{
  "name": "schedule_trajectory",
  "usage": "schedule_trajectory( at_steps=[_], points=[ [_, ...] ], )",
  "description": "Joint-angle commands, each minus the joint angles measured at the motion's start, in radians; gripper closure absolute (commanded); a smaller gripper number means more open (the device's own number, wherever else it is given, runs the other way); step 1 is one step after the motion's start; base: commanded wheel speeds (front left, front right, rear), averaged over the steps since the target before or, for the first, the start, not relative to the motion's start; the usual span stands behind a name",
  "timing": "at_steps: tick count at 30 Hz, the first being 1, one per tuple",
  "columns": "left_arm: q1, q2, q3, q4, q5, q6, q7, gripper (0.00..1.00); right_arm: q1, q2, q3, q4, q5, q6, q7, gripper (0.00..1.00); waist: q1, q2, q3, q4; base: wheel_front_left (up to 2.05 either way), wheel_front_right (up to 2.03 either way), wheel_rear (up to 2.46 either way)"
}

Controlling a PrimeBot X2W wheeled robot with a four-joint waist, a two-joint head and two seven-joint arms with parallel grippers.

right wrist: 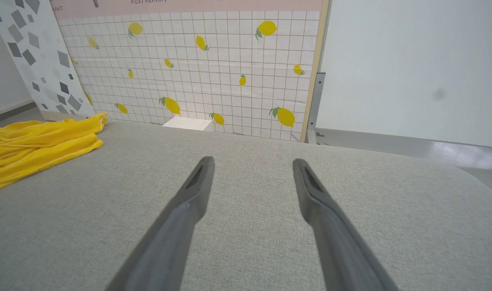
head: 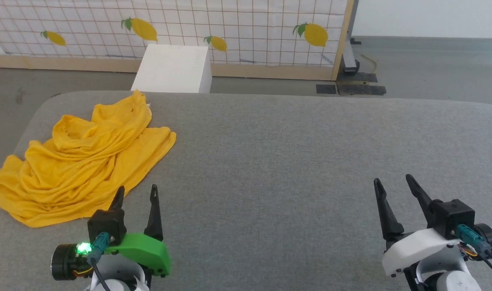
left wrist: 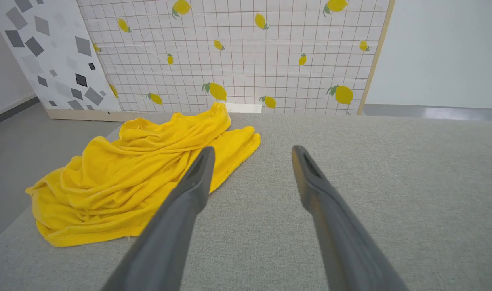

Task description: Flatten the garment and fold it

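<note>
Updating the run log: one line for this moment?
mustard-yellow soft-cloth t-shirt: crumpled, not flattened | left claw: open, empty, near shirt | right claw: open, empty, far from shirt

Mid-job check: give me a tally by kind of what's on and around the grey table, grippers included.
Yellow garment: 1, crumpled at the table's left
Grey table: 1
White box: 1, behind the table
Grippers: 2, left gripper and right gripper, both open and empty
Total: 5
</note>
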Motion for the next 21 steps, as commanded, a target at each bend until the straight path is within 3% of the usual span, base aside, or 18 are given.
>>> schedule_trajectory(
  at_steps=[1, 21],
  points=[
    [0.011, -0.001, 0.003, 0.004, -0.011, 0.007, -0.014, 0.00, 0.017, 0.000, -0.003, 0.007, 0.010, 0.000, -0.013, 0.00, -0.0001, 0.0000, -0.001, 0.014, 0.00, 0.00, 0.00],
    [0.035, -0.001, 0.015, 0.017, -0.035, 0.024, -0.055, 0.00, 0.036, 0.000, -0.005, 0.046, 0.053, -0.001, -0.054, 0.00, -0.0001, 0.0000, -0.010, 0.160, 0.00, 0.00, 0.00]
  ],
)
